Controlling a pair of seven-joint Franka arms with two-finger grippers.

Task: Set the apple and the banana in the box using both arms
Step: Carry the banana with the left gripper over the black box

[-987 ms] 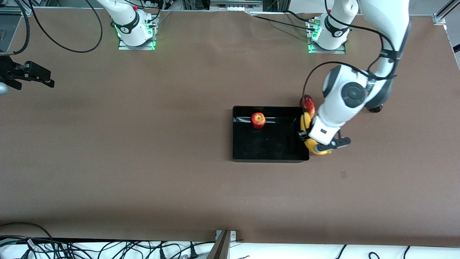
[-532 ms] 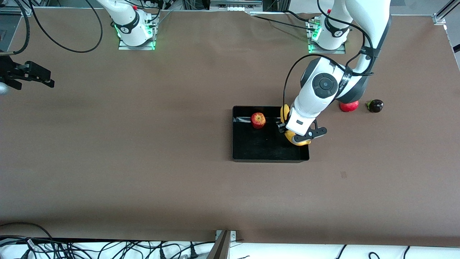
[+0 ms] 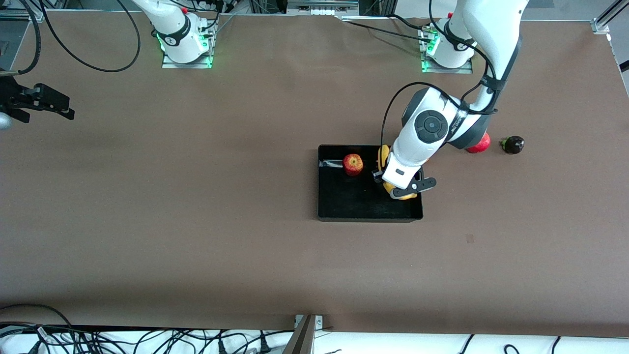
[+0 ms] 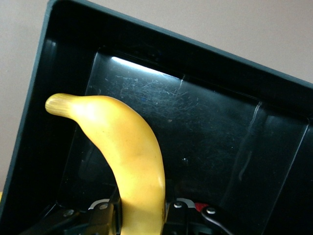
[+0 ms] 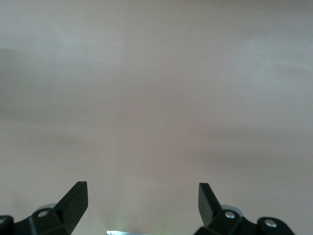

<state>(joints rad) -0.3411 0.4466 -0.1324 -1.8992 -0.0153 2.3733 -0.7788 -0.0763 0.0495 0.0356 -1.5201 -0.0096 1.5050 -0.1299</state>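
Currently no legible writing shows – only plain brown table covering (image 3: 196, 221). Left gripper (image 3: 400, 189) grips the long yellow banana (image 4: 132, 166) over the glossy black plastic box (image 3: 344, 209); small red apple (image 3: 353, 164) lies inside. Right gripper (image 5: 142, 203) waits, fingers spread, at the right arm's end.
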